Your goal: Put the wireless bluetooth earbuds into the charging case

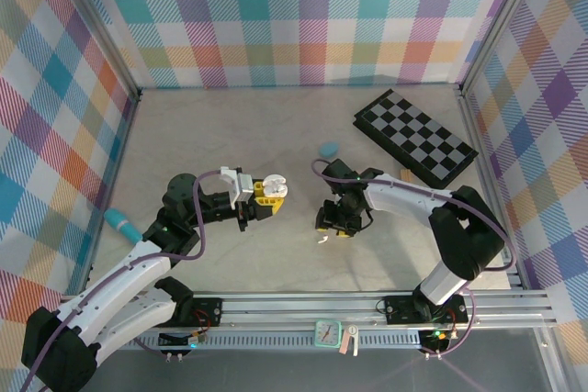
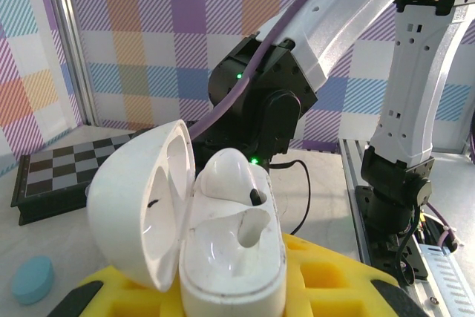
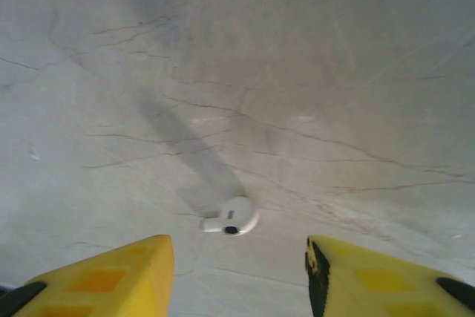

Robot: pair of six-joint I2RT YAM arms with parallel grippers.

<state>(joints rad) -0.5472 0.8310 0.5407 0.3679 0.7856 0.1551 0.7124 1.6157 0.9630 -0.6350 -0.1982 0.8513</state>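
Note:
My left gripper (image 1: 264, 191) is shut on an open white charging case (image 2: 234, 257) and holds it above the table. The case lid (image 2: 137, 198) is swung to the left. One white earbud (image 2: 226, 176) sits in the far slot, and the near slot (image 2: 256, 228) is empty. A second white earbud (image 3: 231, 217) lies on the table, also visible in the top view (image 1: 323, 240). My right gripper (image 3: 239, 276) hangs open just above it, pointing down. Its yellow fingers (image 3: 111, 280) stand either side of the earbud without touching it.
A folded chessboard (image 1: 415, 137) lies at the back right. A teal oval object (image 1: 328, 148) rests on the table behind my right gripper. Another teal item (image 1: 121, 224) lies by the left wall. The rail with the arm bases (image 1: 367, 305) runs along the near edge.

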